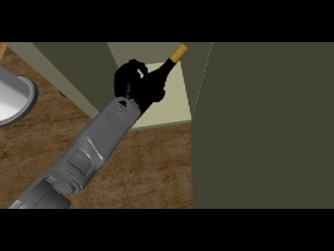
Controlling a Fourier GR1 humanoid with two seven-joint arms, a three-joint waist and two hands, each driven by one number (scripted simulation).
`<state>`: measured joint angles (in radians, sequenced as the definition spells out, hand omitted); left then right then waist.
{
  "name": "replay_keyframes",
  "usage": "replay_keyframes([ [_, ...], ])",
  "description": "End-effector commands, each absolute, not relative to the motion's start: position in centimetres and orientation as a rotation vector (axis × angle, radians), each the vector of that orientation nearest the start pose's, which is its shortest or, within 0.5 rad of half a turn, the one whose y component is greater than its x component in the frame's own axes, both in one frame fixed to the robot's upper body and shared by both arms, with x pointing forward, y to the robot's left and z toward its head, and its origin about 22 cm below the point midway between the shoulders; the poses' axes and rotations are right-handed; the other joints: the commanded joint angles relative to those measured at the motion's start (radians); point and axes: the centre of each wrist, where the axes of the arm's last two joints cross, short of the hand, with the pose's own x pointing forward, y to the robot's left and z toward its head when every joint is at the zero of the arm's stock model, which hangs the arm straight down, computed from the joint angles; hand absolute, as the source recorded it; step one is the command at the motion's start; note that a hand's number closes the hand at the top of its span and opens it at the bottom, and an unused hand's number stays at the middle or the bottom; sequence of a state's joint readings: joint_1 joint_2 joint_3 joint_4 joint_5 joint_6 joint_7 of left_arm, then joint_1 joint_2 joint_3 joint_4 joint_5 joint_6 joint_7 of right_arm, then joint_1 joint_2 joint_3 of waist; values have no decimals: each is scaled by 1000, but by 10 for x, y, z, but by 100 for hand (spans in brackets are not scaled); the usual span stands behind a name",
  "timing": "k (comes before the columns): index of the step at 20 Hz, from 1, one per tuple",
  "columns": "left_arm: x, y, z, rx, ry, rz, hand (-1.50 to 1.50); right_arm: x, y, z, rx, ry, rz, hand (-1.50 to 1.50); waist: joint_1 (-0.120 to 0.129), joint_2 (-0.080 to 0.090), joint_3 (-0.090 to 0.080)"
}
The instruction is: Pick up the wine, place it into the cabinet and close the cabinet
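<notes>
A black hand on a grey forearm, a dark wine bottle capped in gold, olive-green cabinet doors, cream cabinet shelf, mottled brown counter, silver pot.

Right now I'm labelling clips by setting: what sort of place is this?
Probably a kitchen: a wooden counter, an open cabinet, and a wine bottle that the robot hand holds in the cabinet's opening.

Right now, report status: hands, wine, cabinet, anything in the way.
Left hand curled round wine bottle, holding it inside the open cabinet. Right hand not in view. Cabinet door open at right. Silver pot off to the left, clear of the path.
</notes>
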<state>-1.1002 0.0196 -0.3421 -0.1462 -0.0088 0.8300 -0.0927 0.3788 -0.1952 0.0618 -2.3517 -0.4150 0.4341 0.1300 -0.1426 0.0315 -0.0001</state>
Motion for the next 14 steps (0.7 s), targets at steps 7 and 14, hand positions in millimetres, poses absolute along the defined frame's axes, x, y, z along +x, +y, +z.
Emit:
replay_keyframes([
  [7, 424, 94, 22, 954, -1491, -333, -150, 121, -255, 134, 553, -1887, 347, -150, -7, 3, -1],
  [14, 419, 104, 7, 1019, -1434, -382, -150, 119, -261, 134, 571, -1859, 361, -150, -7, 6, -1],
])
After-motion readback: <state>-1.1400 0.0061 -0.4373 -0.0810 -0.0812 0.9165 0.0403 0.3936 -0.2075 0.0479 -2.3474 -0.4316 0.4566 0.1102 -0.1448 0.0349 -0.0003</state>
